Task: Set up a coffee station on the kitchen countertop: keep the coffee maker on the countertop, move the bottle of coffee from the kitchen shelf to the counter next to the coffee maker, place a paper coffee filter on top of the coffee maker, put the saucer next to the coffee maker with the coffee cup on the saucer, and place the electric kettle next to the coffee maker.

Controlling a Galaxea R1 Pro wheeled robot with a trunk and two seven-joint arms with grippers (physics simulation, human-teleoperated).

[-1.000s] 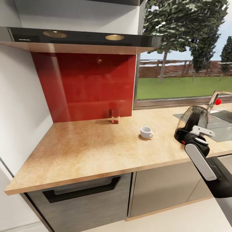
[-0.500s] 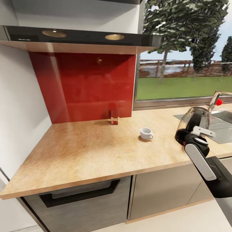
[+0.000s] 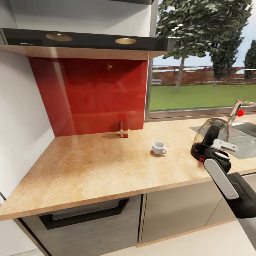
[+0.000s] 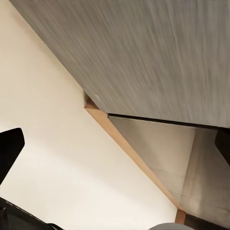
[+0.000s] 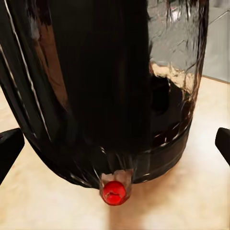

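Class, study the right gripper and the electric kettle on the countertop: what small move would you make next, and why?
Probably ease the right gripper forward a touch and close it on the electric kettle. In the right wrist view its fingertips stand apart on either side of the kettle's dark body, not touching it, and the kettle rests on the kitchen countertop near the sink, so a grasp looks due before any lift.

The right arm's wrist is covering the lower handle side of the electric kettle [image 3: 212, 133], but the right wrist view shows the right pincer open. At three o'clock, the sink [image 3: 245, 137] is running off the frame. The small red-based thing [image 3: 124, 128] by the backsplash is blurring beyond naming.
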